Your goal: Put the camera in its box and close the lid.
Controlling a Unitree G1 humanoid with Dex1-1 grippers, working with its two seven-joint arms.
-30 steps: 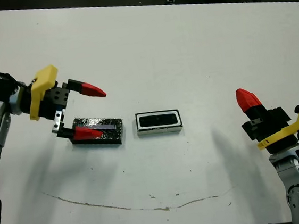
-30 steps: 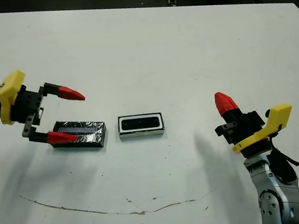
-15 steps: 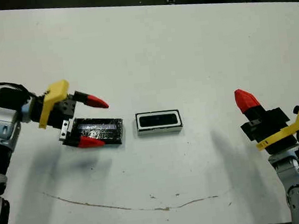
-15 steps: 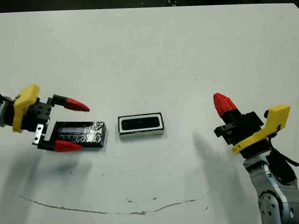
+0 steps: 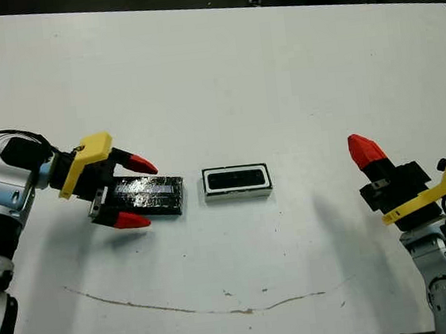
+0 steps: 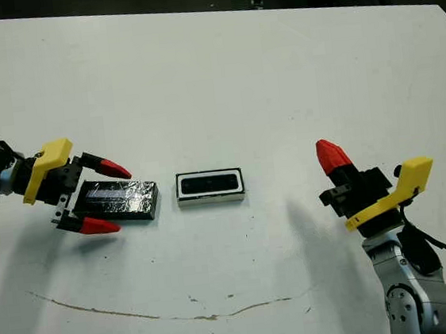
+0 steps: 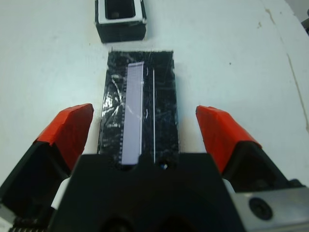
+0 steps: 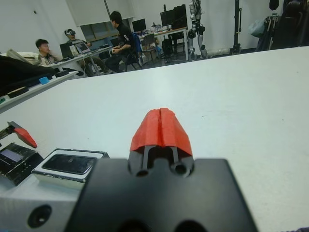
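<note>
The lid [image 5: 170,195], a glossy crinkly black slab, lies flat on the white table left of centre. My left gripper [image 5: 152,196] is open and low at the lid's left end, one red finger [image 7: 70,133] on each long side of the lid [image 7: 164,96], neither clearly touching it. Just right of the lid stands the box [image 5: 238,193], its lid off. The camera [image 5: 237,180] shows as a dark bar inside the box's white rim. My right gripper [image 5: 362,150] is shut and empty, raised well to the right of the box [image 8: 48,174].
A thin brownish curved mark [image 5: 182,307] crosses the table near its front edge. The table's far edge [image 5: 190,3] meets a dark floor. Beyond the table, people [image 8: 43,50] sit at desks in the right wrist view.
My left gripper has come down. A second ago its near finger lay over the lid; now its fingers straddle the lid's left end. The right arm has barely moved.
</note>
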